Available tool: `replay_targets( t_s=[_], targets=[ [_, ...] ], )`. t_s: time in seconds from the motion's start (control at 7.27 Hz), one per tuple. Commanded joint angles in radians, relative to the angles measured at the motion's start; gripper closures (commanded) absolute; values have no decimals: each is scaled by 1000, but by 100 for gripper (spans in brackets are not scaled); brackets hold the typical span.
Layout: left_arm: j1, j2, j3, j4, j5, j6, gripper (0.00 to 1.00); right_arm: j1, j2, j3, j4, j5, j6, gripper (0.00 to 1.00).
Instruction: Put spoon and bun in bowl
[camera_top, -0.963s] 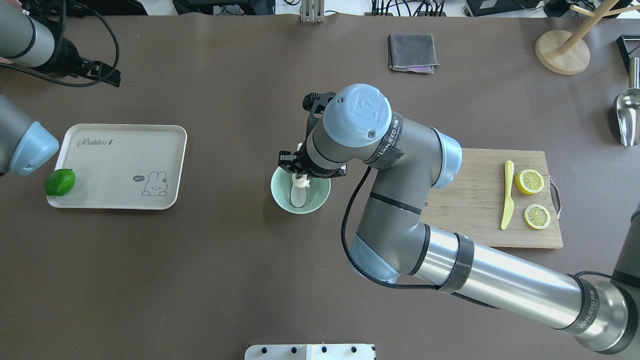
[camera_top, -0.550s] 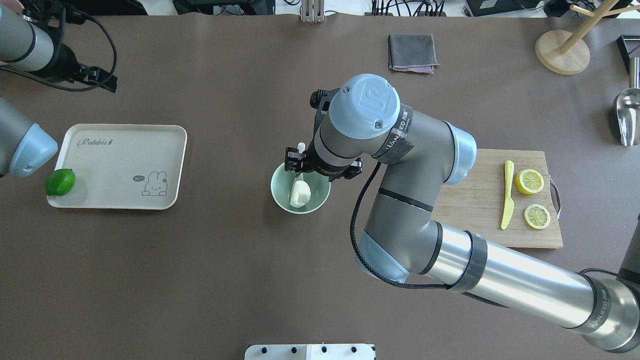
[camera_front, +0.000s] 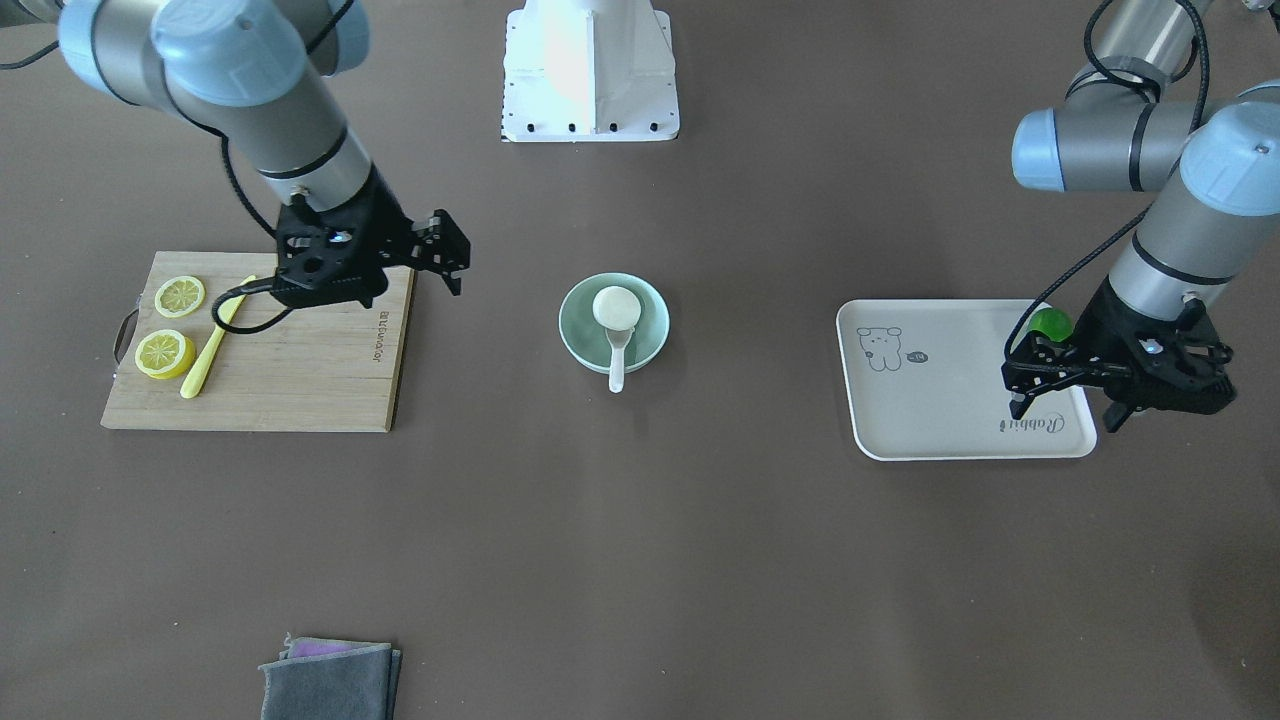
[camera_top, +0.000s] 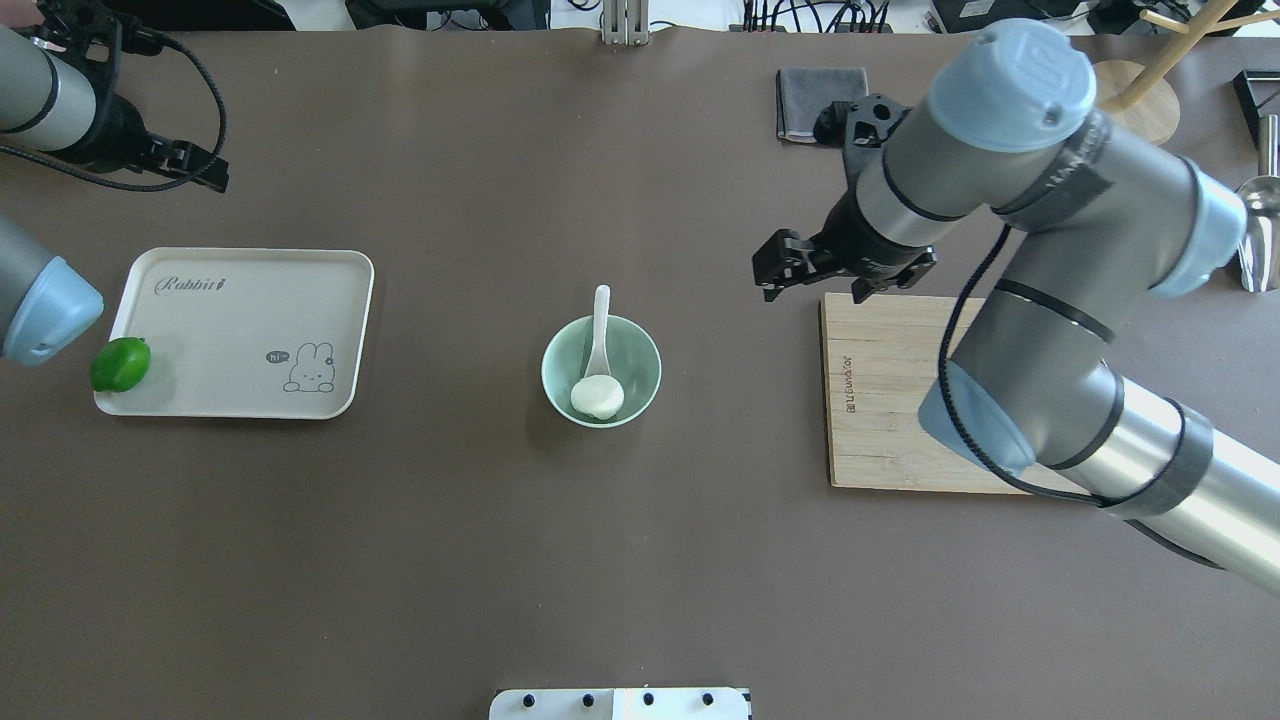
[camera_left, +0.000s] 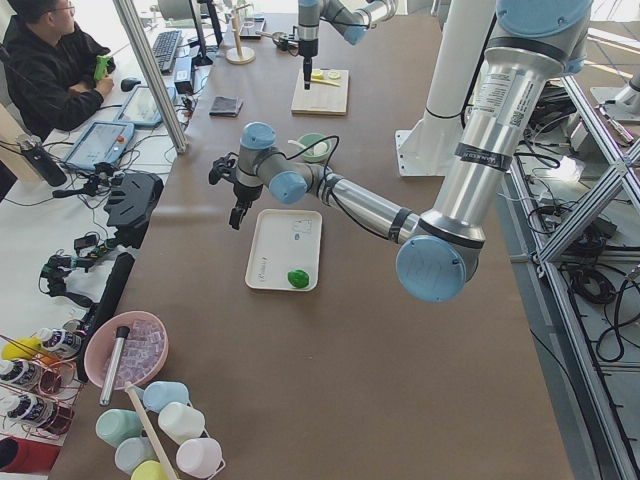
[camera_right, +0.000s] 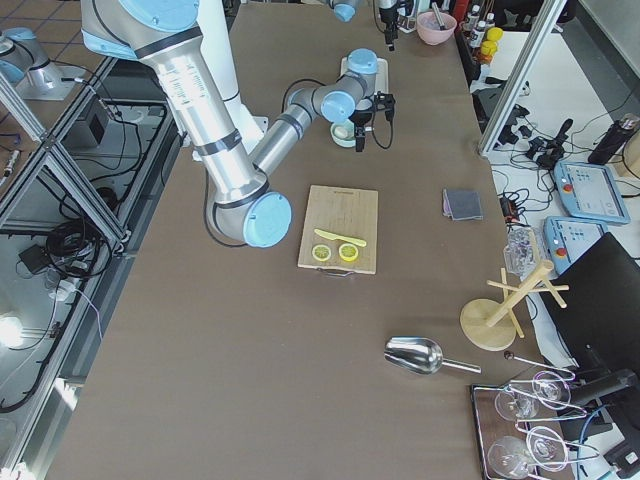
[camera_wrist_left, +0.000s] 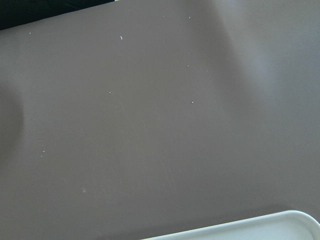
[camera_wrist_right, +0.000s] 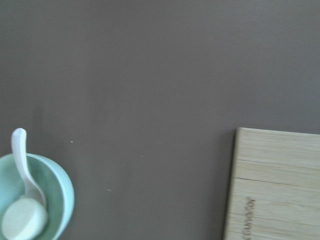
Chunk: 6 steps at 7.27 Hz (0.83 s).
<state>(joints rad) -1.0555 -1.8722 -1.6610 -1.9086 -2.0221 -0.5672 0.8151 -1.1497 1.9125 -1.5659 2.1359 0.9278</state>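
Observation:
The mint-green bowl (camera_top: 650, 365) stands mid-table. The cream bun (camera_top: 598, 397) lies in it, on the scoop of the white spoon (camera_top: 600, 320), whose handle leans over the bowl's far rim. The front-facing view shows the bowl (camera_front: 575, 325), bun (camera_front: 616, 307) and spoon (camera_front: 617, 365) too, and so does the right wrist view, with the bowl (camera_wrist_right: 62, 197) at its lower left. My right gripper (camera_top: 832, 278) is open and empty, raised over the far left corner of the cutting board. My left gripper (camera_front: 1065, 412) is open and empty above the beige tray's far edge.
The beige tray (camera_top: 240, 300) lies at the left with a green lime (camera_top: 120, 363) at its near corner. The wooden cutting board (camera_top: 880, 400) carries lemon slices (camera_front: 180, 296) and a yellow-green knife (camera_front: 215, 335). A grey cloth (camera_top: 815, 100), a wooden stand (camera_top: 1125, 100) and a metal scoop (camera_top: 1258, 220) lie far right.
My right gripper let the bun down into the bowl, opened, rose and swung right to the cutting board's far edge. The bun now rests on the spoon's scoop. The left arm shifted slightly.

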Motion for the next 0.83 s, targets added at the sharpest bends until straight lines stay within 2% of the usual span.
replay_targets(
  t_s=[0.0,0.28,0.41,0.69],
  targets=[
    [-32,45,-51,31,-65,110,2,155,-238,63,0,59,-211,0],
    [-159,83,-52,71,-165,112,2,309,-329,-21,3,64,-286,0],
    [-222,126,-52,71,-176,171,2,399,-337,-80,1,91,-460,0],
    [-375,229,-22,109,-176,474,2,566,-378,-224,0,157,-771,0]
  ],
)
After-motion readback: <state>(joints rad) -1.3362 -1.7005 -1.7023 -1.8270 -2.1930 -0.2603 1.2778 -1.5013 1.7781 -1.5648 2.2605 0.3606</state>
